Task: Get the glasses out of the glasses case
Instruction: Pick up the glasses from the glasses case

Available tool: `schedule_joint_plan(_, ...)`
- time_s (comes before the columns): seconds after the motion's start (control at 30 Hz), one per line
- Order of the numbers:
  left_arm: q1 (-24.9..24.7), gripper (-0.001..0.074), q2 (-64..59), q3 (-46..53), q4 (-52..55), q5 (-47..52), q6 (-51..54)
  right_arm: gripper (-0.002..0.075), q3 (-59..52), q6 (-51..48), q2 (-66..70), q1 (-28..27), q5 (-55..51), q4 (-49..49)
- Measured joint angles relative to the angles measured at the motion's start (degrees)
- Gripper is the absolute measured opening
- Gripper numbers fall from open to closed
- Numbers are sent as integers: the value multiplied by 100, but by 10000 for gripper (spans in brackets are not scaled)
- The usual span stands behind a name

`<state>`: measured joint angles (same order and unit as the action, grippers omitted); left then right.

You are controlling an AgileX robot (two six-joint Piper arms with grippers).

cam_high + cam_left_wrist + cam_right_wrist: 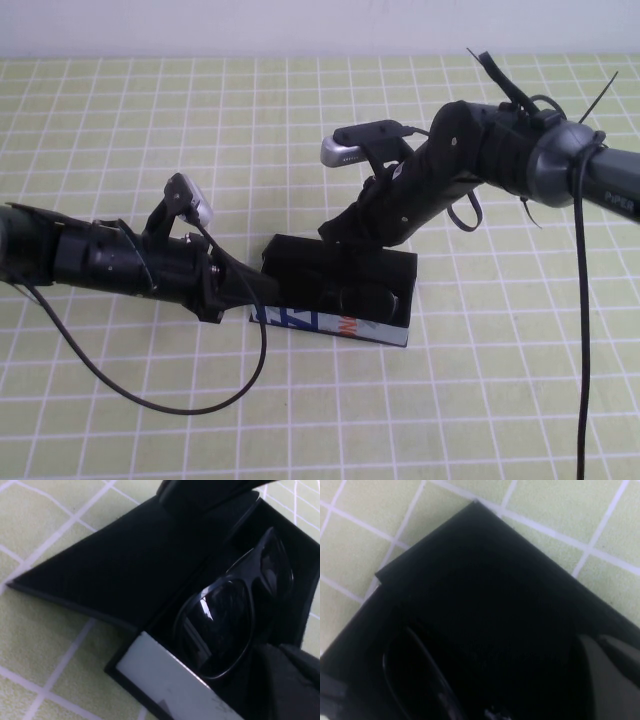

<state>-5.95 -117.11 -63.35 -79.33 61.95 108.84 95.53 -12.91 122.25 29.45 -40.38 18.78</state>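
Your left gripper (262,293) sits at the left end of the open glasses case (345,290), but you cannot tell how its fingers stand. Your right gripper (345,235) reaches down over the raised lid at the back; its state is equally unclear. The glasses (235,615) lie inside the case, lenses up, on the green checked tabletop (120,130)

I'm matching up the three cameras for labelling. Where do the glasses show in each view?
High view: the glasses lie inside the open glasses case, right of the left gripper and below the right gripper.
Left wrist view: right of centre.
Right wrist view: frame at the lower left.
Shared landmark: the case's black lid.
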Motion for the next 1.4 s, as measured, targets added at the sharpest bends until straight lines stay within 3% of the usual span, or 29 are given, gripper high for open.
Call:
schedule_joint_plan(0.23,0,-4,0,0,0,0,-3,-16,28,-332,-156,-5,-360,0)
schedule_joint_plan(0.5,0,-4,-11,0,0,26,-52,0,109,-2094,-827,413,-1699,9)
schedule_joint_plan(0.57,4,-4,-11,0,0,34,-64,39,109,-2391,-841,523,-1848,9)
schedule_joint_plan(0.77,13,-4,-11,0,2,48,-86,265,109,-2635,-665,581,-1878,-340)
schedule_joint_plan(0.83,13,-4,-11,0,2,48,-86,292,109,-2647,-609,581,-1805,-520)
schedule_joint_plan(1.4,17,-4,-11,0,15,61,-118,296,109,-2647,-184,581,-1419,-601)
